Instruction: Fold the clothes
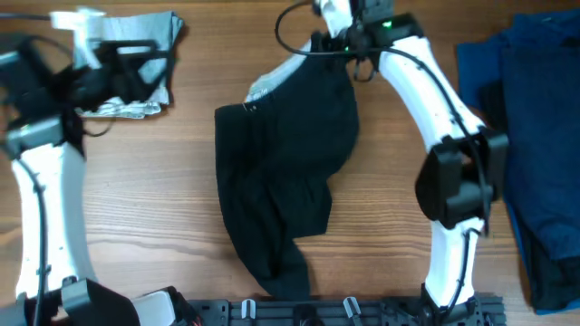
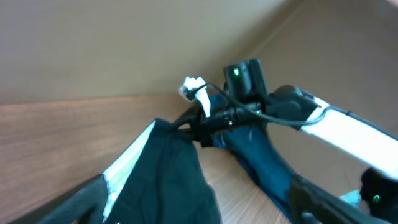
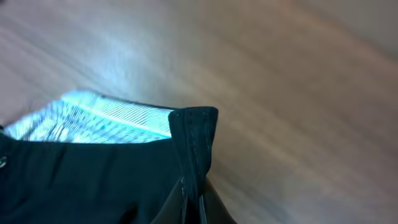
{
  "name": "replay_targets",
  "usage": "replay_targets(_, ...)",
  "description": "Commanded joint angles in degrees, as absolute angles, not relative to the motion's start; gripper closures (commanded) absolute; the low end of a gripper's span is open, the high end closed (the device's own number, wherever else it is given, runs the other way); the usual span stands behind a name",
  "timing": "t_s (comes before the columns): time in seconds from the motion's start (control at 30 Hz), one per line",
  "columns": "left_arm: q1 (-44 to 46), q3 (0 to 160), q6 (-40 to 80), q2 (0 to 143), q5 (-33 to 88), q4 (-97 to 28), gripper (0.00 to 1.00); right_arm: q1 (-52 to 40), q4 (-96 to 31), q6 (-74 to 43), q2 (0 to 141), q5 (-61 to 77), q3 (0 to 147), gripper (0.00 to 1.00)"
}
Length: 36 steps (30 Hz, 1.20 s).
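**Shorts gripped at the waistband, no fold made yet**

Right gripper (image 3: pixel 189 202): jaws pinched tight on a corner of the waistband (image 3: pixel 193 124). In the right wrist view the stitched black edge runs straight down into the fingers at the bottom of the frame. The striped grey lining shows just left of that corner. The left wrist view shows the same thing from across the table, with the corner raised off the wood and cloth hanging from it.

Left gripper (image 1: pixel 86 41): over the pale denim piece (image 1: pixel 149 32) at the far left corner, well apart from the shorts. The jaws are wide open.

The shorts (image 1: pixel 281 163): mid-table, waistband end at the far side under the right gripper, legs trailing toward the near edge. The body is rumpled. The lower part is bunched and twisted into a narrow tail near the front rail, and the two legs can't be told apart.

Heap of dark-blue cloth (image 1: pixel 535 136): far right, apart from the shorts. Bare table (image 1: pixel 163 199) lies on both sides of the shorts.

Progress, as judged: early. No edge lies squarely on another and nothing looks flattened. What's left is spreading the legs out, laying one half over the other, then folding across. The only step in hand is the hold on that corner.
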<state>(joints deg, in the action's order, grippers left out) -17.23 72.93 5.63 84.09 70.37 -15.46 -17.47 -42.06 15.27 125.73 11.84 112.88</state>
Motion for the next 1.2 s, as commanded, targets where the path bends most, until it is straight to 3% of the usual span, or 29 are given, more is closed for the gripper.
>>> replay_targets(0.0, -12.25, 73.19, -2.85, 86.3, 60.55, -16.58, 0.02, -18.2, -40.91, 16.4, 119.17, 19.84, 114.56, 0.96)
replay_targets(0.13, -12.16, 73.19, -3.38, 87.13, 60.58, -18.24, 0.01, -18.17, -41.28, 13.72, 110.63, 25.54, 114.56, 0.96)
replay_targets(0.33, -10.04, 73.19, -15.79, 91.29, 60.58, -30.85, 0.0, -18.13, -44.71, 12.91, 94.21, 25.54, 114.56, 0.96)
replay_targets(0.43, -9.96, 73.19, -16.99, 93.93, 61.06, -30.7, 0.0, -18.13, -46.11, 12.97, 90.11, 29.12, 114.56, 0.96)
replay_targets(0.6, -9.96, 73.19, -28.03, 99.74, 74.96, -30.0, 0.0, -18.13, -44.97, 13.47, 86.7, 47.81, 114.56, 0.96)
replay_targets(0.83, -10.02, 73.19, -27.77, 107.39, 83.61, -21.28, 0.0, -19.27, -32.93, 0.27, 86.08, 76.79, 114.56, 0.96)
replay_targets(0.97, -10.13, 73.19, -27.66, 107.96, 86.83, -19.9, 0.0, -22.65, -25.58, -7.29, 86.08, 85.95, 114.56, 0.96)
replay_targets(1.17, -10.61, 73.19, -27.59, 107.96, 90.37, -19.03, 0.0, -22.92, -22.83, -9.61, 86.08, 92.97, 114.54, 0.96)
